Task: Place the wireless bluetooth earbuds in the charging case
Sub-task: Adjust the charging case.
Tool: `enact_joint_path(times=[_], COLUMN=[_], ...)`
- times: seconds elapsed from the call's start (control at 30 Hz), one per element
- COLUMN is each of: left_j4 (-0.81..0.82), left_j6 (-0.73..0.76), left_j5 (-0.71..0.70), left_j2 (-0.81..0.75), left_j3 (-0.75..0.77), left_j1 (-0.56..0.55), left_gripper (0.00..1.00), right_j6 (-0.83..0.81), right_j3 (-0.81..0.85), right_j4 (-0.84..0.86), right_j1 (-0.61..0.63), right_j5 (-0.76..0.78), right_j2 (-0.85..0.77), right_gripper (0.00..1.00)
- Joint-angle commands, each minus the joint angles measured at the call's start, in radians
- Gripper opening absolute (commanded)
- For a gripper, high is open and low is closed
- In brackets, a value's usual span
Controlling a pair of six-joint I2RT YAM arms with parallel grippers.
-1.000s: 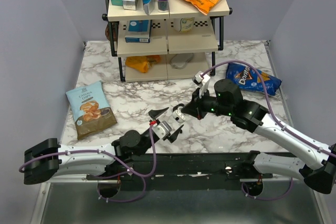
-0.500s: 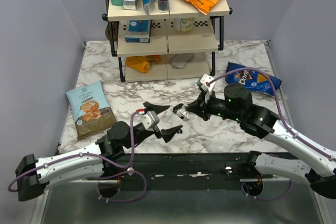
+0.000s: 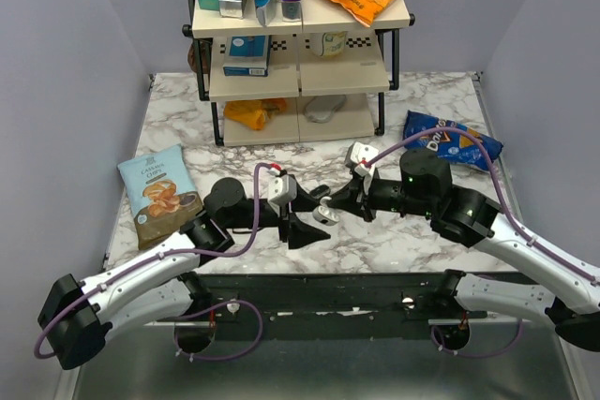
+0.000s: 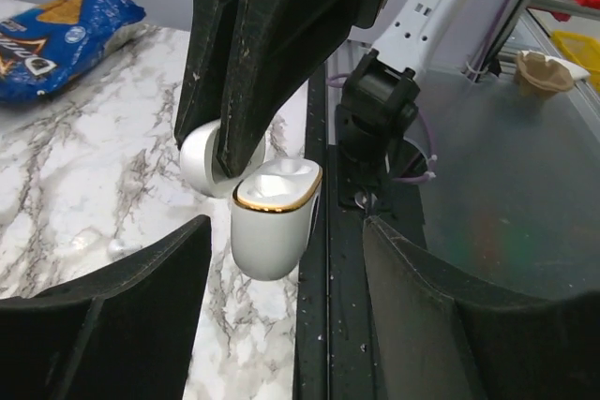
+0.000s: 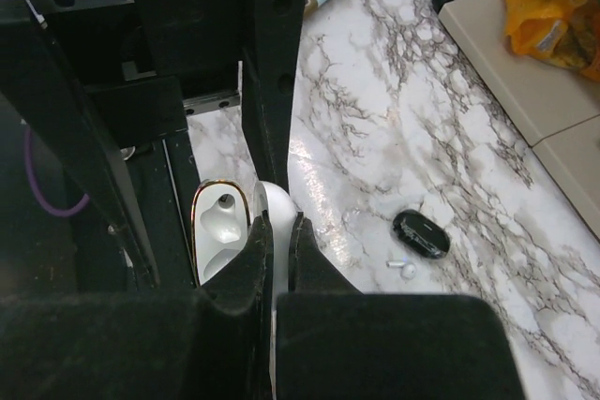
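The charging case (image 5: 218, 231) is white with a gold rim and stands open; the sockets that show look empty. My right gripper (image 5: 278, 224) is shut on its lid (image 5: 277, 201) and holds it above the table's near edge. It also shows in the left wrist view (image 4: 273, 218) and the top view (image 3: 323, 214). My left gripper (image 4: 281, 325) is open, its fingers (image 4: 112, 311) on either side just short of the case. One small white earbud (image 5: 404, 269) lies on the marble beside a small black oval thing (image 5: 421, 233). No other earbud shows.
A shelf rack (image 3: 298, 44) with boxes and snack bags stands at the back. A blue Doritos bag (image 3: 452, 140) lies at the right and a chips bag (image 3: 162, 194) at the left. The black base rail (image 3: 328, 292) runs along the near edge.
My left arm has swung forward and right, bringing its open gripper up to the case. My right gripper, still holding the case, has risen slightly.
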Motion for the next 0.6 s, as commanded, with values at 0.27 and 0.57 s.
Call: enact_joint_path(times=[0.27,0.57], left_j4=[0.136,0.132], left_j6=[-0.102,-0.100], left_j5=[0.120,0.117], left_j2=[0.067,0.055], left_j3=[0.012,0.010], left_j1=[0.023,0.026], left_gripper=[0.58,0.61], right_j6=[-0.016,-0.014], right_j3=[0.009,0.007], right_j4=[-0.024,-0.027], right_j1=[0.019,0.019], right_j5=[-0.014,0.004], right_j2=[0.001,0.009], right_gripper=[0.01,0.01])
